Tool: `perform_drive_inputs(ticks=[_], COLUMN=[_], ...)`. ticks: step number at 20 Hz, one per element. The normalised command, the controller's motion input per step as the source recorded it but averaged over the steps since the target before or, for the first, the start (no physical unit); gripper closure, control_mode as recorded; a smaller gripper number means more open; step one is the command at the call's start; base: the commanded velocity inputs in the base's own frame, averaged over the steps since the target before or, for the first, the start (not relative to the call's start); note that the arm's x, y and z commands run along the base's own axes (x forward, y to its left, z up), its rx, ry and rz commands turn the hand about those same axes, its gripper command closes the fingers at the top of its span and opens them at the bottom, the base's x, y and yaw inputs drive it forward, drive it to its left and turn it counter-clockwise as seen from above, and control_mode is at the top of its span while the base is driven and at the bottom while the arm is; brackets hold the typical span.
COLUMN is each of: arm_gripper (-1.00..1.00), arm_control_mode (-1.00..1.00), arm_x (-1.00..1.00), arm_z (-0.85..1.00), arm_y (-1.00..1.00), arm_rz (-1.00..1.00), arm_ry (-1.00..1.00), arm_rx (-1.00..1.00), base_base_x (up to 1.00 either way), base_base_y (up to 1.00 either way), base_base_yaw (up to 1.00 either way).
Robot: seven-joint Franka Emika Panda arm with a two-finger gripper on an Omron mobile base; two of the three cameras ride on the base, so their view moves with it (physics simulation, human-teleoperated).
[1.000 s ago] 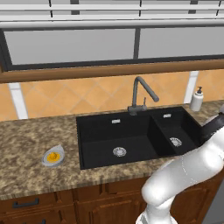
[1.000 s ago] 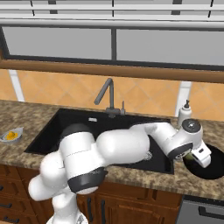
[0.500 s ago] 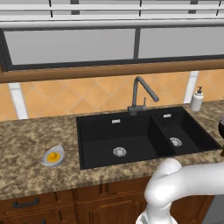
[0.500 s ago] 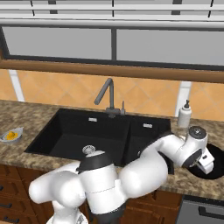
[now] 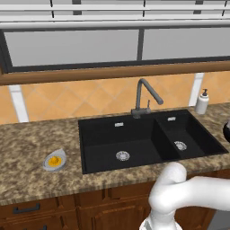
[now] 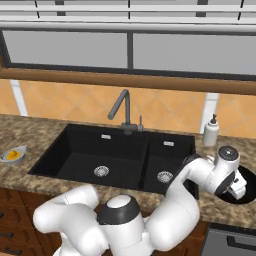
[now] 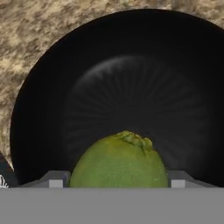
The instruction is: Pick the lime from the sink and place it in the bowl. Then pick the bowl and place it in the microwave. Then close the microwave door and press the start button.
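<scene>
- Swinging further right over the past second, the white robot arm [image 6: 200,175] now reaches past the sink's right end, out over the speckled brown granite counter [image 6: 30,131]; the base cameras have not shifted
- Both basins of the black rectangular double-basin sink [image 6: 112,157] lie bare apart from their steel drains, so the first pick looks done
- Just right of the sink sits the round black bowl [image 7: 131,87], seen from the right base camera as a dark disc [image 6: 247,182] under the hand
- Between the two-finger gripper [image 7: 114,179] tips sits the small round yellow-green lime [image 7: 119,162], directly above the bowl's hollow; the jaws stand wide around it and appear to hold it by its sides
- On the far left of the counter a small grey dish with something yellow [image 5: 55,160] lies well apart from the work, and a white soap bottle [image 6: 211,132] stands behind the sink
- Risk, as I judge it: the lime is round, so a release from too high could let it bounce or roll over the shallow rim onto the counter; lowering before opening would guard against that
</scene>
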Motion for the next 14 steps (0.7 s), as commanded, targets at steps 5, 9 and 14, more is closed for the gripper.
perform_drive_inputs(ticks=[5, 9, 14], arm_gripper=[-1.0, -1.0, -1.0], arm_control_mode=[-1.0, -1.0, -1.0], arm_x=[0.5, 0.4, 0.37], arm_z=[0.22, 0.41, 0.17], arm_y=[0.01, 0.0, 0.13], arm_rz=[0.0, 0.0, 0.01], arm_ry=[0.06, 0.03, 0.27], arm_rx=[0.0, 0.0, -0.04], base_base_x=[0.0, 0.0, 0.0], base_base_y=[0.0, 0.0, 0.0], base_base_yaw=[0.0, 0.0, 0.0])
